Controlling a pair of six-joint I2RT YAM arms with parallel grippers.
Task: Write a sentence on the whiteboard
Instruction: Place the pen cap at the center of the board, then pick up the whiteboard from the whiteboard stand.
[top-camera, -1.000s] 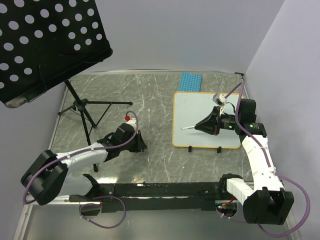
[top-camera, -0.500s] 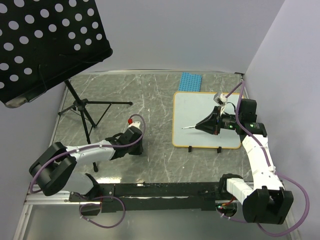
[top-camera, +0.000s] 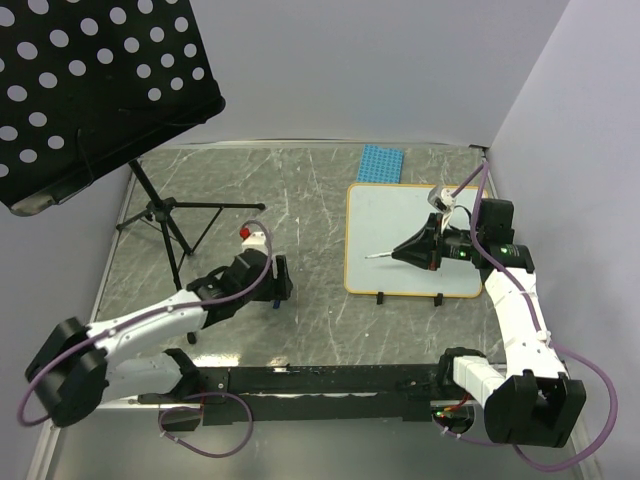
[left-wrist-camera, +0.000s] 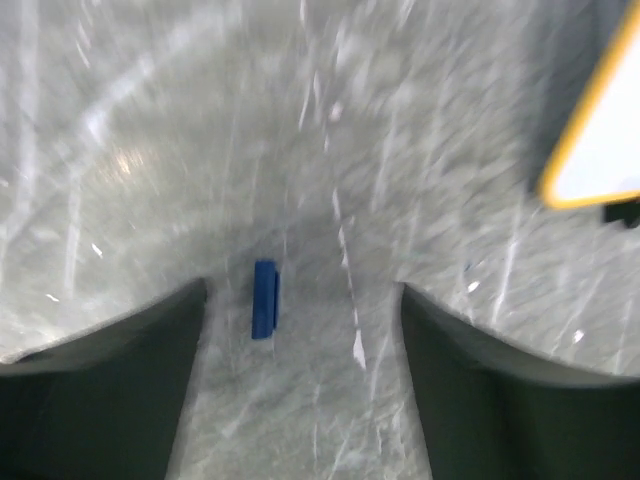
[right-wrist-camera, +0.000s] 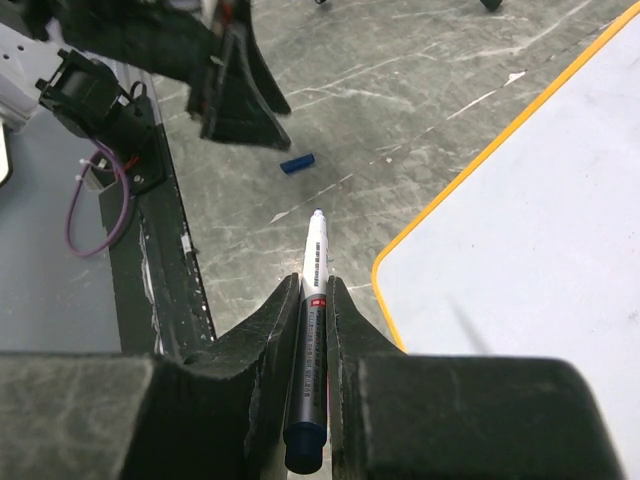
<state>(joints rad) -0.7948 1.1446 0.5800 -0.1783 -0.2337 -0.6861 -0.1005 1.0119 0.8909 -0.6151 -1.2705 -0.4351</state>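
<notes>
The whiteboard (top-camera: 410, 215) lies flat at the right of the table, white with a yellow-orange rim, and no sentence shows on it. My right gripper (top-camera: 408, 250) hovers over its near half, shut on a marker (right-wrist-camera: 315, 258). The uncapped tip (top-camera: 368, 257) points left, near the board's left edge. In the right wrist view the board (right-wrist-camera: 560, 220) fills the right side. My left gripper (left-wrist-camera: 302, 292) stands open, low over the table left of the board. A small blue cap (left-wrist-camera: 264, 298) lies on the table between its fingers, touching neither. The cap (right-wrist-camera: 297, 164) also shows in the right wrist view.
A black perforated music stand (top-camera: 90, 80) overhangs the far left, its tripod legs (top-camera: 165, 215) spread on the table. A blue studded plate (top-camera: 381, 163) lies behind the whiteboard. A black rail (top-camera: 320, 380) runs along the near edge. Walls close in behind and to the right.
My left gripper's jaws have gone from nearly shut to wide open, and the left arm has swung a little. The right arm and marker have not moved.
</notes>
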